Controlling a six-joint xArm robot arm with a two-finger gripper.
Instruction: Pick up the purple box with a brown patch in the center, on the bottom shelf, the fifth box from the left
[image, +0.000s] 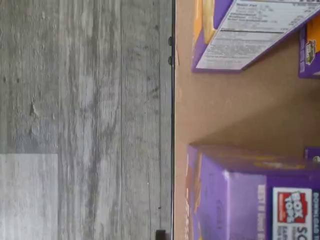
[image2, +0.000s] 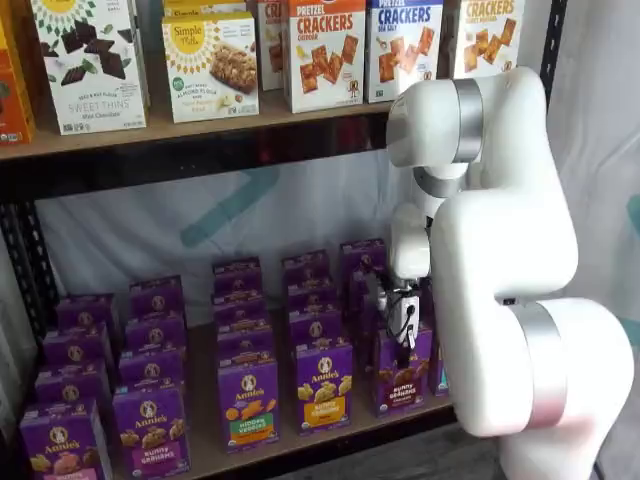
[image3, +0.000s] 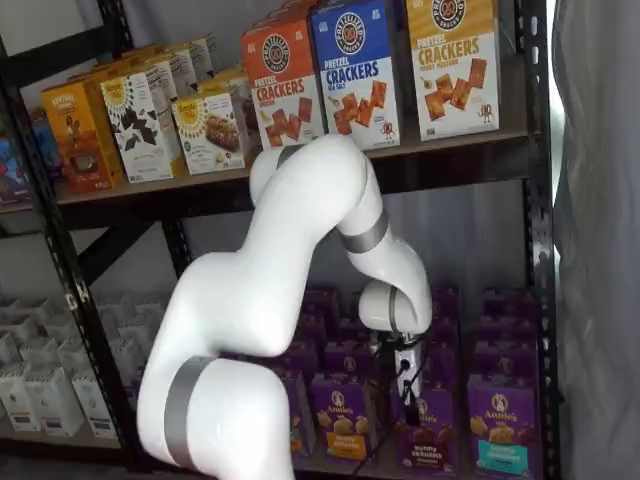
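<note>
The wrist view shows purple cartons on the tan bottom shelf (image: 235, 110), and a black fingertip at the bottom edge. In both shelf views the gripper (image2: 404, 335) is down level with the purple box (image2: 404, 372), lined up for gripping; whether its fingers stand apart cannot be told.

I see the small purple box with dark brown bunny crackers on its front (image2: 404, 372) standing upright at the front of the flat tan wood bottom shelf with the black front rail (image2: 300, 440). In both shelf views the arm hides its top part.
</note>
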